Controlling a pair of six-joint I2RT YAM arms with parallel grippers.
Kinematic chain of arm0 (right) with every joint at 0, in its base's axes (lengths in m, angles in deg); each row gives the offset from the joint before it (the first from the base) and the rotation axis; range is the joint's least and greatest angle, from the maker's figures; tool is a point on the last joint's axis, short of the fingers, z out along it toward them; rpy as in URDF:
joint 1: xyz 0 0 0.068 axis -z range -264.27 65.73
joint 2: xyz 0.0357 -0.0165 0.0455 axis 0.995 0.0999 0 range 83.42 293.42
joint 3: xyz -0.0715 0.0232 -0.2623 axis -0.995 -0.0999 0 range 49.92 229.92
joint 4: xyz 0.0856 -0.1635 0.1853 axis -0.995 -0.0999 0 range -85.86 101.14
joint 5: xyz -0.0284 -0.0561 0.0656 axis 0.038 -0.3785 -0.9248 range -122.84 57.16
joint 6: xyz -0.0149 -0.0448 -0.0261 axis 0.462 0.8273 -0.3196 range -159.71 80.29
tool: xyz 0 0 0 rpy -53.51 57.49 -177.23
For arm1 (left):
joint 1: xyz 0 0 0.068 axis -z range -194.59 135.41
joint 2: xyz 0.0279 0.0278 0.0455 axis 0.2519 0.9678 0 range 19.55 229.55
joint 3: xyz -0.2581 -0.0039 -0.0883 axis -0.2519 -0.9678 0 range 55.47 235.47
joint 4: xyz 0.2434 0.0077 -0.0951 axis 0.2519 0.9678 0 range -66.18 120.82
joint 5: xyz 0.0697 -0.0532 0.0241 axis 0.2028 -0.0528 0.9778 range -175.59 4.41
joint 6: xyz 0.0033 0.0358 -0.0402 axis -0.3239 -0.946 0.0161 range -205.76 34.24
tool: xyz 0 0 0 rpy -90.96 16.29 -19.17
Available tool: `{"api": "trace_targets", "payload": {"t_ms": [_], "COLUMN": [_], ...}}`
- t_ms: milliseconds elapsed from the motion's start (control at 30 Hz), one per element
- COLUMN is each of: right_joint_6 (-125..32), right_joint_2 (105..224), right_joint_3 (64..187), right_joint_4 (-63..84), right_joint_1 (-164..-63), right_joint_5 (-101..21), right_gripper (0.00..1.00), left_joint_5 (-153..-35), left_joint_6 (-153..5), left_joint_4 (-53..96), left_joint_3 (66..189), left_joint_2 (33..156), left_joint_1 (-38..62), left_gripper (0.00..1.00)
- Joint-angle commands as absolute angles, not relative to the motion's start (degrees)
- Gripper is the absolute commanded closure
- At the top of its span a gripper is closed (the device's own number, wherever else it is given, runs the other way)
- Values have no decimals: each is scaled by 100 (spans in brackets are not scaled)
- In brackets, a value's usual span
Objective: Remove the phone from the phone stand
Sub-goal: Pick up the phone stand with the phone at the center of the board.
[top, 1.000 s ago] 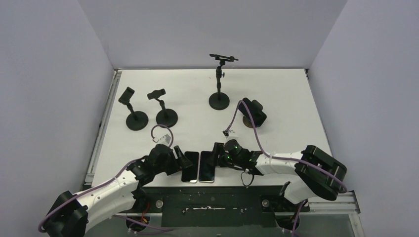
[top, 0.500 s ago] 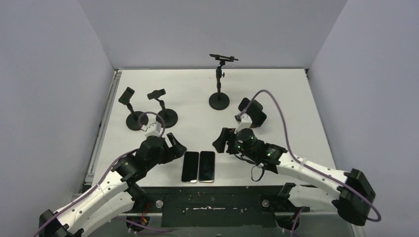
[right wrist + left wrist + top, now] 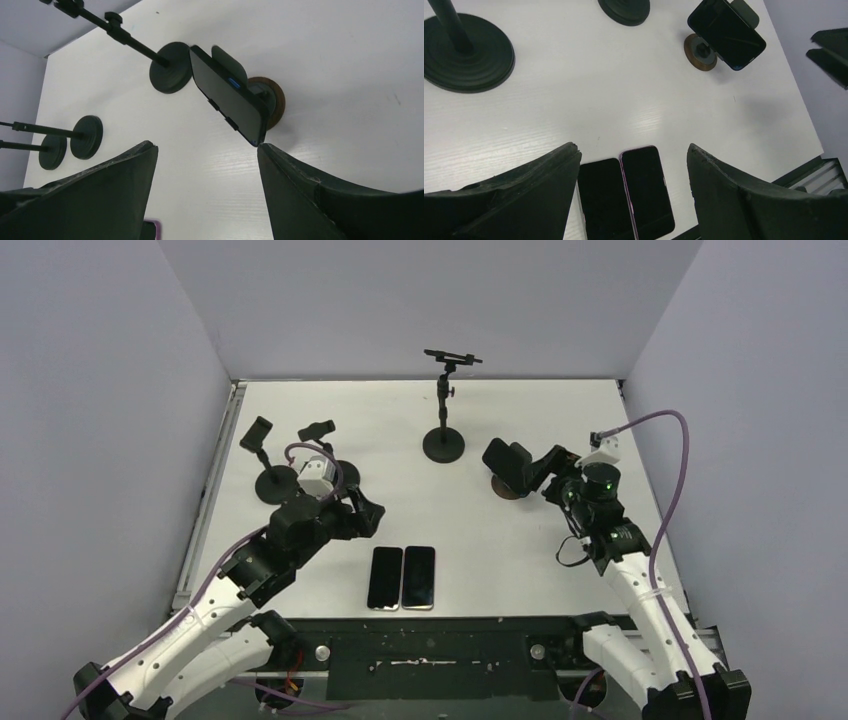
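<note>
A dark phone (image 3: 508, 466) sits tilted on a small stand with a round brown base (image 3: 503, 489) at the right middle of the table. My right gripper (image 3: 549, 466) is open and empty just right of it, apart from it. In the right wrist view the phone (image 3: 227, 102) shows edge-on above the stand base (image 3: 274, 102), beyond my open right gripper (image 3: 205, 150), with its lower corner near the right fingertip (image 3: 265, 150). My left gripper (image 3: 362, 510) is open and empty above the table's left middle. In the left wrist view it (image 3: 633, 155) hangs over two flat phones.
Two dark phones (image 3: 385, 577) (image 3: 419, 576) lie side by side at the near edge, also seen in the left wrist view (image 3: 606, 197) (image 3: 648, 190). A tall black stand (image 3: 443, 405) rises at the back centre. Two short black stands (image 3: 275, 480) (image 3: 336, 472) are at the back left.
Both grippers have lifted away from the two flat phones. The right arm swung right and back to beside the phone on the stand. The left arm drew back toward the short stands.
</note>
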State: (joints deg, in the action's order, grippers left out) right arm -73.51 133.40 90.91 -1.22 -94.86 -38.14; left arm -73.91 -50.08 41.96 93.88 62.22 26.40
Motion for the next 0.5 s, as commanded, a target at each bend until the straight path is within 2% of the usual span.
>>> {"api": "trace_targets", "payload": {"t_ms": [0, 233, 467], "right_joint_6": [-7791, -7212, -7312], "right_joint_2": [12818, 13601, 13643], "right_joint_3": [8271, 8251, 7810], "right_joint_4": [1235, 1568, 2651], "right_joint_1": [-9369, -8507, -8440], "right_joint_5": [-3781, -4961, -5354], "right_gripper": [25, 23, 24], "left_joint_5": [-7521, -7789, -7789], "left_joint_6": [-5977, -6107, -6059], "left_joint_4": [3209, 2463, 2732], "left_joint_3": [9401, 8546, 8269], "left_joint_2": [6106, 5374, 4971], "left_joint_1": [2599, 2592, 2599], "left_gripper": [24, 25, 25]}}
